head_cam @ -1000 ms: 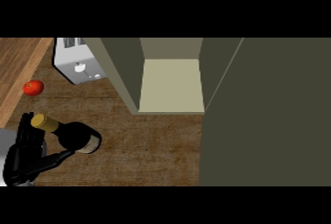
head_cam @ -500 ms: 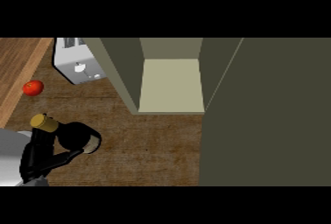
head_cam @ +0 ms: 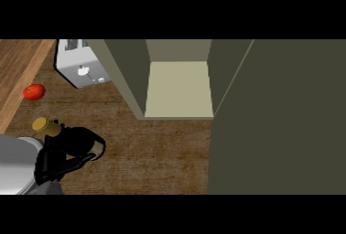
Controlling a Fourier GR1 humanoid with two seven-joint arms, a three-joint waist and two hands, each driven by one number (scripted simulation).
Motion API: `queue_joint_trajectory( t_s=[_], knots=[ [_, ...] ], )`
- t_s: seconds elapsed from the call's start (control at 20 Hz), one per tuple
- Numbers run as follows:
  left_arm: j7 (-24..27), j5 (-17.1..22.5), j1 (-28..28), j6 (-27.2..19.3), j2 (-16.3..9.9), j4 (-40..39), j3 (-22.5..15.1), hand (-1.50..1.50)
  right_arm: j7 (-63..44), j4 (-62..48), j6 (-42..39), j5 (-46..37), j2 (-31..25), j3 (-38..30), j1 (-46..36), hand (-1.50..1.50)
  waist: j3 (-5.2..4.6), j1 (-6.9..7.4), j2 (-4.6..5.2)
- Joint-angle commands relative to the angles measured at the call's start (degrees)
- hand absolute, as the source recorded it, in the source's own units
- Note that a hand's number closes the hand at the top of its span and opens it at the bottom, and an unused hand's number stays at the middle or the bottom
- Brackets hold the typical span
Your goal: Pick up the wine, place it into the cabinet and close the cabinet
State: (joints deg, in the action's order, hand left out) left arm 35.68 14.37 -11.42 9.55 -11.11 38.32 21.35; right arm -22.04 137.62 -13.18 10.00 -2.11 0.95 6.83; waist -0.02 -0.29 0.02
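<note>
Now left hand [head_cam: 64, 157] at wine [head_cam: 74, 139] — shifted slightly right.

Wine [head_cam: 49, 126] in the same place, left hand [head_cam: 62, 157] slightly further right.

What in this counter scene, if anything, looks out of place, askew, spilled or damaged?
Nothing looks spilled or damaged. The wine bottle is held in the left hand at the lower left, its cork-coloured top pointing up-left. The toaster and a tomato sit undisturbed, and the cabinet stands open.
</note>
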Motion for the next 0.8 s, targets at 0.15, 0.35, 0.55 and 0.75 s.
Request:
queue_joint_trajectory(
  t_s=[0.15,0.35,0.55,0.75],
  knots=[
    [6.34,2.08,-1.69,6.41,0.73,-8.16,0.3,-1.5,-3.04,3.05,2.73,-1.71,0.78,1.27,-1.38,-1.5,-0.03,-0.07,0.03],
    [10.96,2.07,-4.73,8.06,-1.3,-15.67,1.06,-1.5,1.61,1.4,-0.63,-2.18,0.31,2.49,3.14,-1.5,-0.03,-0.31,0.07],
    [12.49,2.22,-7.24,7.9,-1.7,-19.49,0.62,-1.5,-1.92,0.72,0.69,0.59,-0.47,0.01,-1.02,-1.5,-0.03,-0.19,0.08],
    [11.37,2.45,-6.87,8.45,-0.5,-18.68,-0.82,1.5,0.26,-3.07,0.12,1.59,-1.34,-2.72,-3.09,-1.5,-0.01,-0.04,0.05]
  ],
)
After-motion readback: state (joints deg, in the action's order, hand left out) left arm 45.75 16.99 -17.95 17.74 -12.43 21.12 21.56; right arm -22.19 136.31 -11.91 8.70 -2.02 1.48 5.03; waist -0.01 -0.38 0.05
